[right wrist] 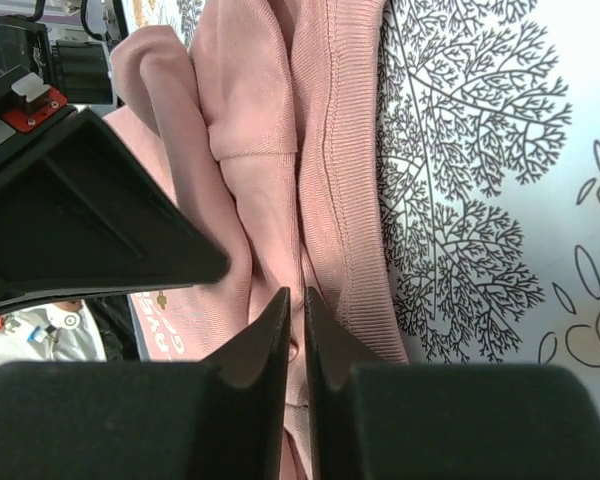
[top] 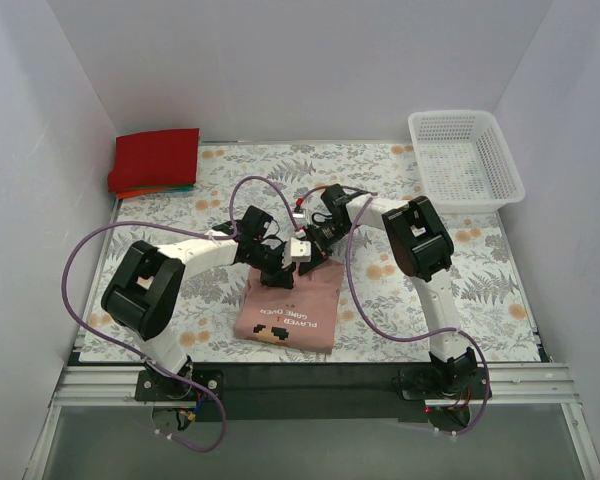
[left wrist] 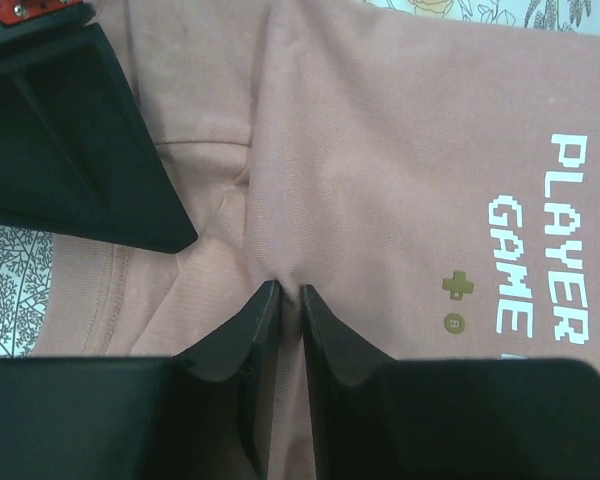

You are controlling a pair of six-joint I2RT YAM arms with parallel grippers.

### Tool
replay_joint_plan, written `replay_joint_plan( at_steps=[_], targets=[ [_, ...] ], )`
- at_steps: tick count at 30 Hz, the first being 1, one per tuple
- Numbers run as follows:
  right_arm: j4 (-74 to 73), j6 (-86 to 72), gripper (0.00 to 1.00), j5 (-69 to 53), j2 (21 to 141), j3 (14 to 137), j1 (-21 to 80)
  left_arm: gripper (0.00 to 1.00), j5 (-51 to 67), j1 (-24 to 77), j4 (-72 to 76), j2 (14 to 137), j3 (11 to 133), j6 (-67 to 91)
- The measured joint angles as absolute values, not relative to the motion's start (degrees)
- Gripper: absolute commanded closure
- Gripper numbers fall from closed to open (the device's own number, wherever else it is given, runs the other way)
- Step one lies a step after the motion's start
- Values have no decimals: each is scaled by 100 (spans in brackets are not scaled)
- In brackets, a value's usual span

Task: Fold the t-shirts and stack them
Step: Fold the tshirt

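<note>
Front-centre, one pink t-shirt (top: 288,308) (three stacked shirts (top: 152,160))

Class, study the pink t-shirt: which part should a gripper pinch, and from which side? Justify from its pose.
Probably the far edge of the pink t-shirt, approached from above: it lies flat elsewhere, but there the cloth bunches into raised, pinchable folds.

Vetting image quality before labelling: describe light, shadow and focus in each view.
Top external: even, soft light, only faint shadows on the tablecloth, no glare. Left wrist: pink t-shirt print crisp; left hand dark, underexposed. Right wrist: cloth ribbing and tablecloth sharp; right hand near-black, little detail.
</note>
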State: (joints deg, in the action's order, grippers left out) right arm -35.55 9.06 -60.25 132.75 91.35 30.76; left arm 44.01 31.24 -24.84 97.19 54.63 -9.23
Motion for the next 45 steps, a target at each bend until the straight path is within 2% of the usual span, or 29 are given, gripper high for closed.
replay_joint_plan(
  at_steps=[3,20,31,45],
  targets=[
    [-3459,884,86,-6038,13277,9080,3076,100,4392,3148,-2504,9719,5465,-952],
    [-3170,891,88,-6523,13358,8724,3061,100,4211,3201,-2453,9380,6010,-1072],
    [-2998,934,88,-6617,13305,8600,3044,100,4007,2941,-1855,9907,6180,-1264],
    [-3074,893,86,-6357,13214,8619,3065,100,3920,2967,-283,9494,4873,-1638]
  ],
)
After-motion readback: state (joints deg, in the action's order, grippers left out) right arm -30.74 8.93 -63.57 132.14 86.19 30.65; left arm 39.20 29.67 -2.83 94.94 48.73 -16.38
